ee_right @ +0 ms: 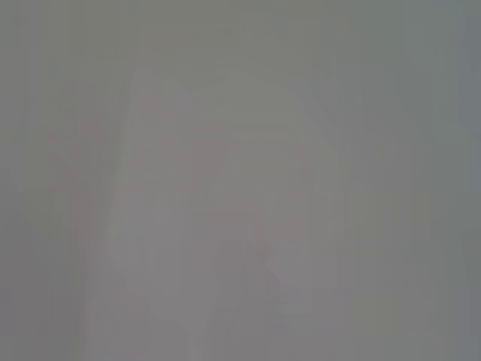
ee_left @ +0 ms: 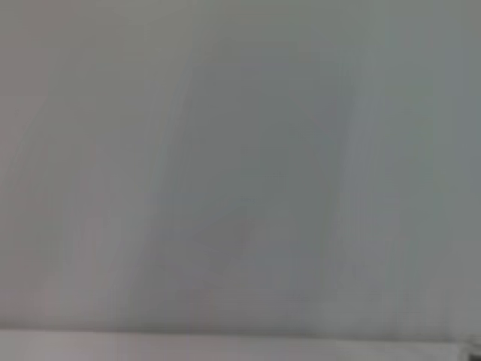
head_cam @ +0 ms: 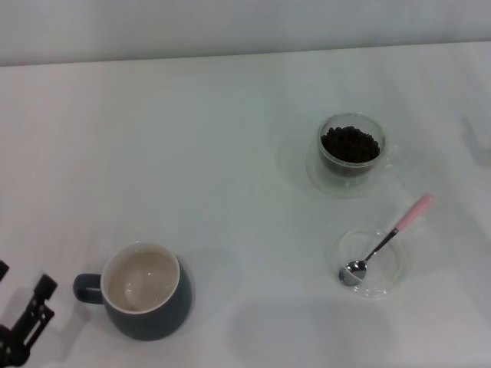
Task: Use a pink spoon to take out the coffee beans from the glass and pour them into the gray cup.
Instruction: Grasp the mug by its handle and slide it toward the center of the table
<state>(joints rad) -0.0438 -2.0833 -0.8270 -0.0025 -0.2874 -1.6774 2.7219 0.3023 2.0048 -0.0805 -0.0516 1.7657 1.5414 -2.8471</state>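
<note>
Nothing started: pink spoon untouched, bowl down in a shallow clear dish at 4 o'clock of the bench, handle pointing to 1 o'clock. Glass with coffee beans just beyond it, at 2 o'clock. Gray cup at 7 o'clock, no beans in it, well apart from the glass. Left tool parked at 8 o'clock corner, beside the cup's handle; its fingers are apart. Right tool not in view. Next, I judge: left arm comes in, pinches the cup's handle. Plain white bench, pale wall behind; wrist views show only blank surface.
</note>
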